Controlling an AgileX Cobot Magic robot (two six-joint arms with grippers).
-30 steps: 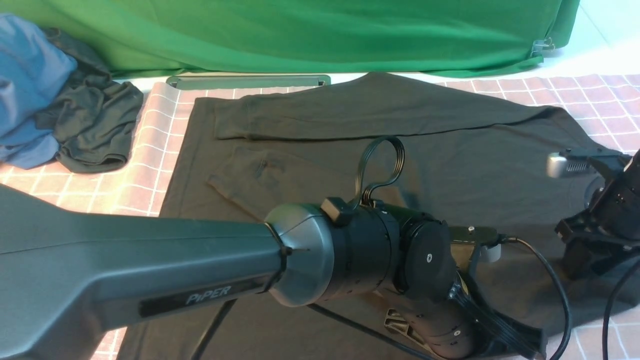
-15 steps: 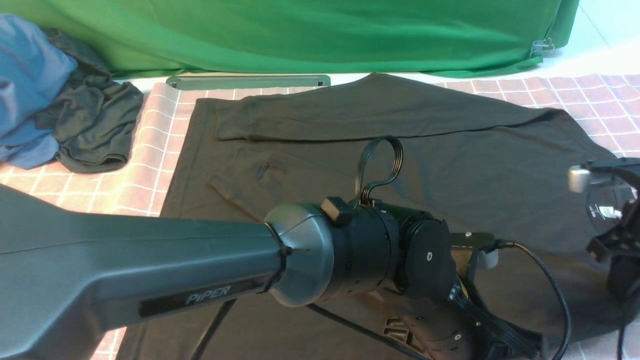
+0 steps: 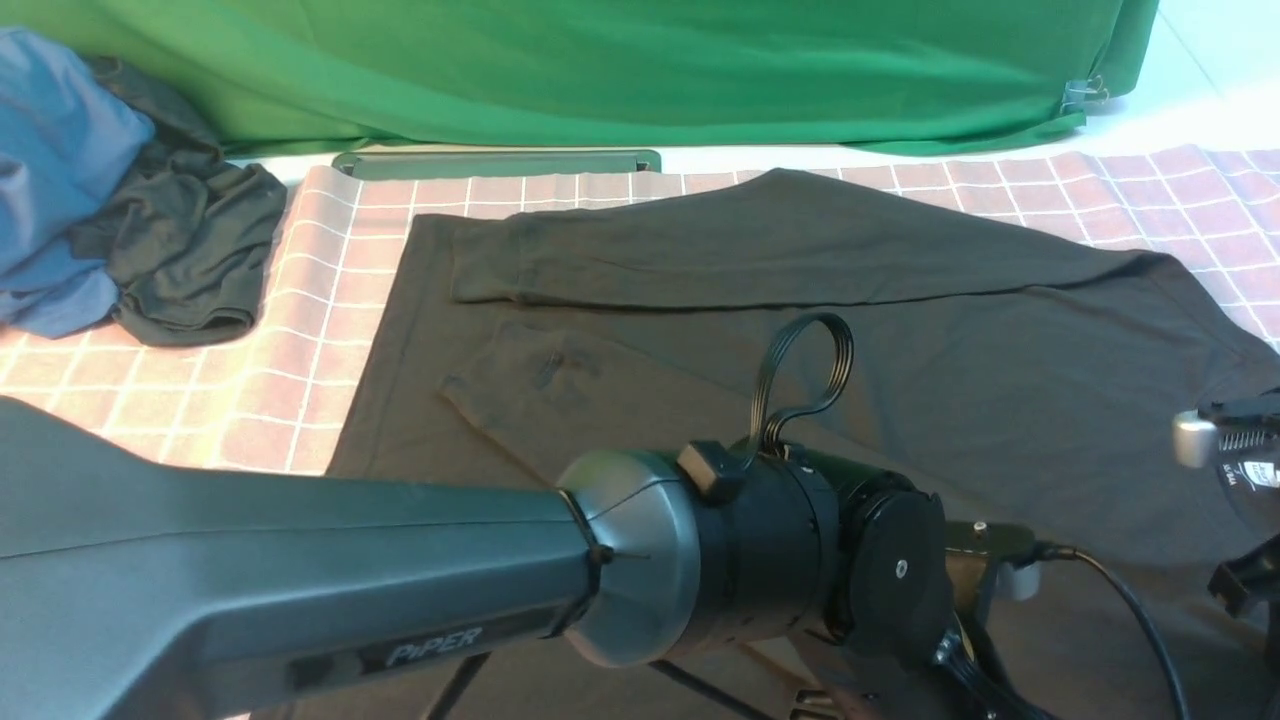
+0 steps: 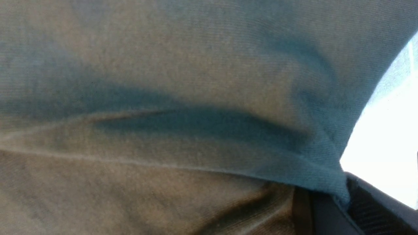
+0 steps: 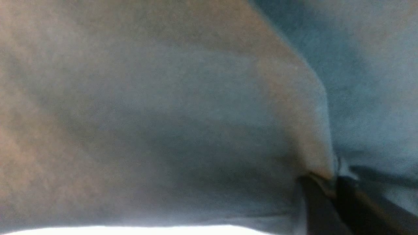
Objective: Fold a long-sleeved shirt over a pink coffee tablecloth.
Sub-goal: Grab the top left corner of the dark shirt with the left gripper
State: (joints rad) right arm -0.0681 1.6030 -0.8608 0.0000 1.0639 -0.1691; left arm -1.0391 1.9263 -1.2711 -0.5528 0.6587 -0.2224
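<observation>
Front view: green cloth (image 3: 600, 70) fills the top, one pink checked tablecloth (image 3: 330, 300) covers the worktop. One black shirt (image 3: 900, 330) lies spread across centre frame on it, both sleeves laid across the body. Two spare garments upper left: blue garment (image 3: 60, 170), dark garment (image 3: 190, 250). Two arms: left arm (image 3: 300, 570) fills lower left, right arm (image 3: 1230, 450) at right edge; grips hidden here.

Left wrist view: left fingers (image 4: 375, 212) closed tight, pinching shirt fabric.

Right wrist view: right fingers (image 5: 315, 209) narrow, shirt fabric looks pinched between them.

Step looks like dragging the shirt flat toward the near right, near edge gripped. Next: open the left fingers and let go, leaving the shirt flat.
</observation>
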